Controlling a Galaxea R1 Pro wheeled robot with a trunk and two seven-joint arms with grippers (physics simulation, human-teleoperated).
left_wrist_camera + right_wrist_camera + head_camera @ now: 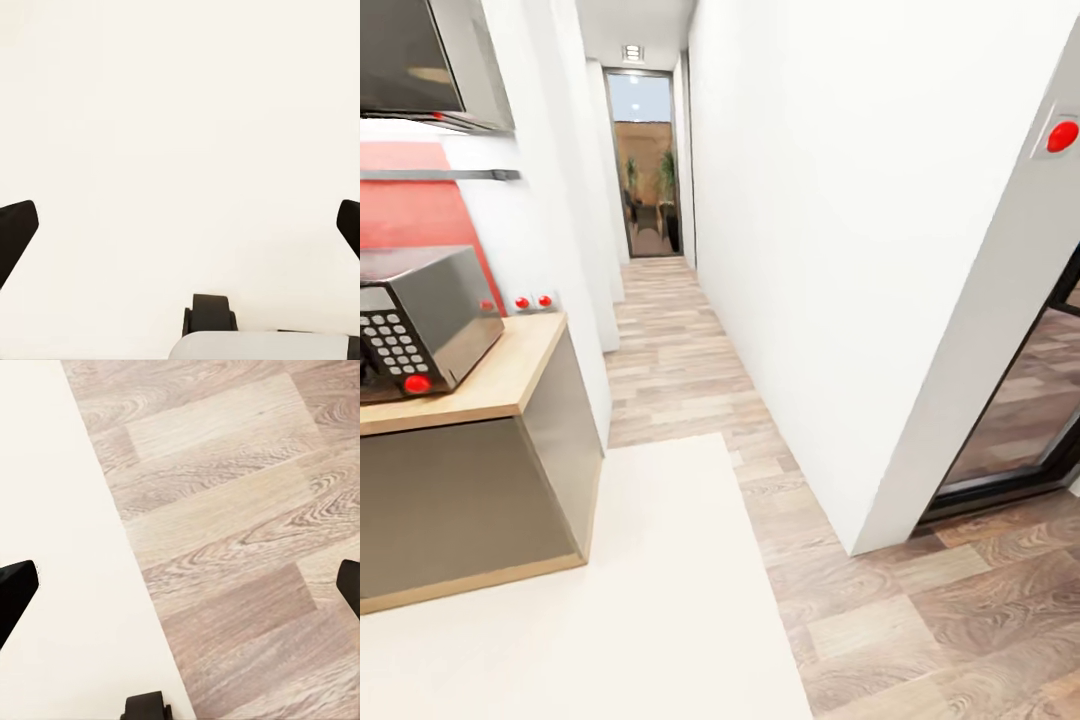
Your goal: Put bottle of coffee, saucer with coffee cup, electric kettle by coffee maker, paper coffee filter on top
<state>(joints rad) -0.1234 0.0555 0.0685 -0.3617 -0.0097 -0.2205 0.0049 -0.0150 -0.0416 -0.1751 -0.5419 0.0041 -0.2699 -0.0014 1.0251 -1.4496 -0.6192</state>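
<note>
Between both arms' jaws, spread wide and holding nothing, pale rug (180,112) and wood floor (240,510) are passing. Microwave (420,320) is sitting on the bench (510,380); coffee things aren't showing, so I'd be turning slowly, scanning for them.

Bright, even light throughout; a ceiling lamp (632,52) glows at the hallway's far end, w/ daylight beyond the glass door (644,165). White walls (810,250) near blown out. Soft shadow under the cabinet (470,500). Wide-angle stretch bends verticals toward head-view edges. Slight softness overall. Below the left gripper (180,225) a cream rug (180,112) reads flat, featureless; below the right gripper (180,585), wood grain (240,510) stays crisp.
</note>
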